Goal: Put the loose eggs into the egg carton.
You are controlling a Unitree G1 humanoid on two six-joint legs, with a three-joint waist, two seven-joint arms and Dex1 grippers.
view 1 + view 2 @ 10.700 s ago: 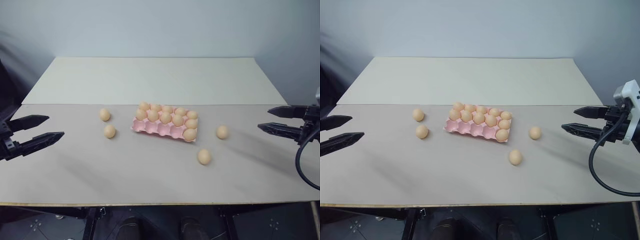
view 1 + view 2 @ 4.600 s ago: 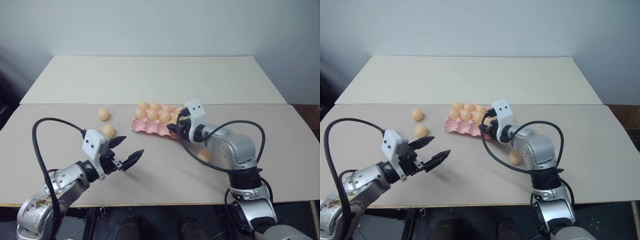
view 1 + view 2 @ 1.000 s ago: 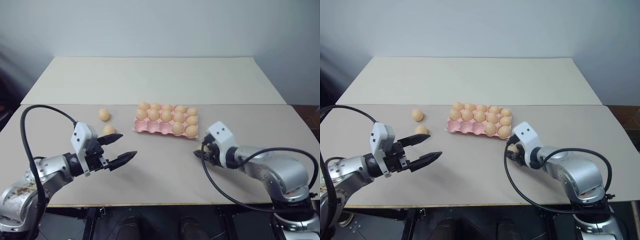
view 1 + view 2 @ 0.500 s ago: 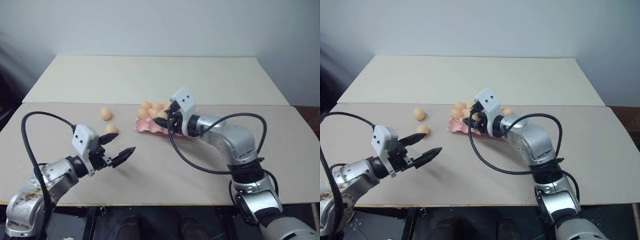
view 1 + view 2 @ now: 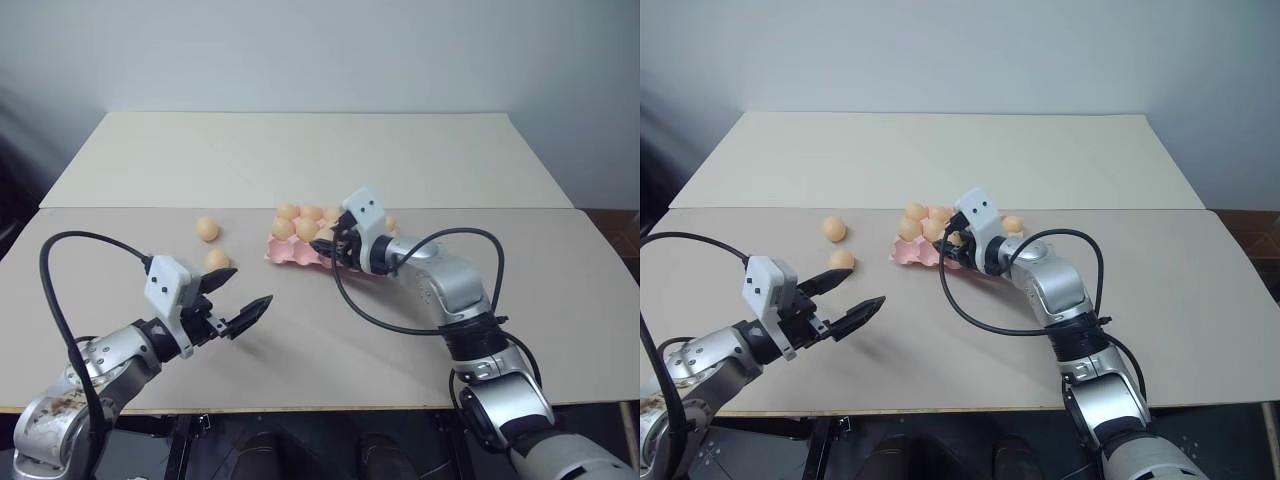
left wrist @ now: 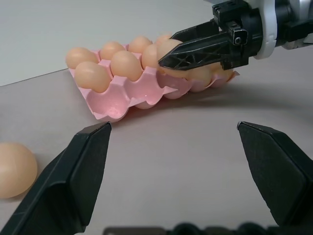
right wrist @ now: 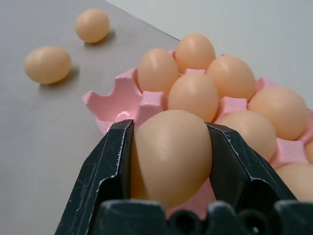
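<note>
The pale pink egg carton [image 5: 282, 251] lies mid-table, most cups filled and the front-left ones bare. My right gripper [image 5: 322, 246] is shut on one of the loose eggs [image 7: 171, 156], a tan one, and holds it just above the carton's [image 7: 105, 103] front row. The left wrist view shows that egg [image 6: 166, 50] between the black fingers [image 6: 200, 49]. Two more loose eggs [image 5: 207, 228] [image 5: 217, 260] rest on the table left of the carton. My left gripper [image 5: 252, 285] hovers open and empty in front of them, pointing toward the carton [image 6: 122, 98].
The grey tabletop [image 5: 330, 350] stretches wide in front of the carton. A paler board [image 5: 300, 160] covers the far half. A black cable loops from each wrist. One loose egg [image 6: 17, 169] sits close beside my left fingers.
My right gripper has carried the egg from the table at the carton's right to just over its front row, barely shifting in the last half second. The left gripper has come in from the left edge and lowered.
</note>
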